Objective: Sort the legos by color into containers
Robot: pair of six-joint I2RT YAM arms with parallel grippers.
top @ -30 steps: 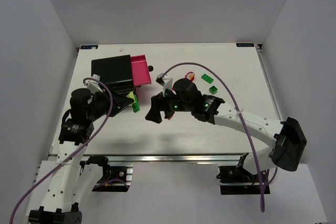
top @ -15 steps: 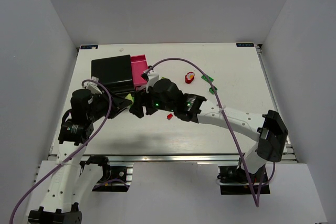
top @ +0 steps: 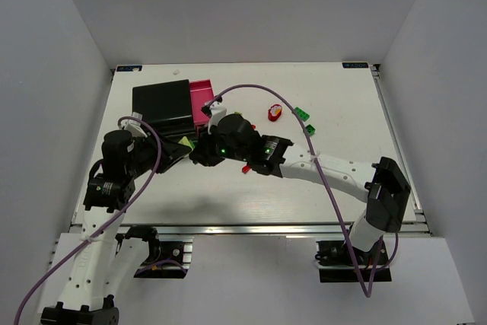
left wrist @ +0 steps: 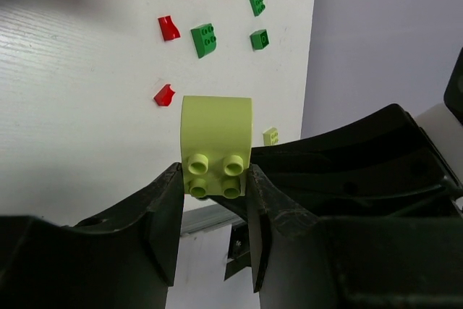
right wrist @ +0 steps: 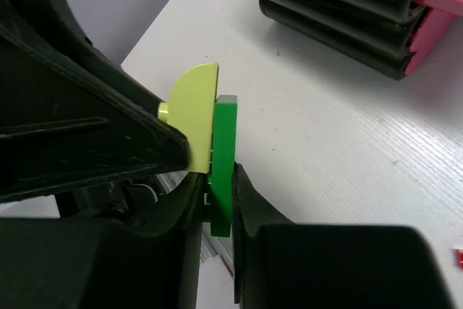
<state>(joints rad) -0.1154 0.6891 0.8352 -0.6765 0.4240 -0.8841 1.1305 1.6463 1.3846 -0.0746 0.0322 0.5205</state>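
Pulling straight apart should split them. Left end effector point(left wrist: 215, 182) clamps the lime brick point(left wrist: 215, 135); right end effector point(right wrist: 215, 204) pinches the green brick point(right wrist: 223, 146) stuck to it, near the black box point(top: 161, 100).

right tool point(right wrist: 217, 195) clamped on dark green brick point(right wrist: 223, 151), brick standing on edge between the fingers. lime brick point(right wrist: 195, 117) flush against its left face, held by left tool point(right wrist: 170, 127). black container point(right wrist: 340, 5) top right on white tabletop point(right wrist: 325, 142), pink box point(right wrist: 436, 23) right against it.
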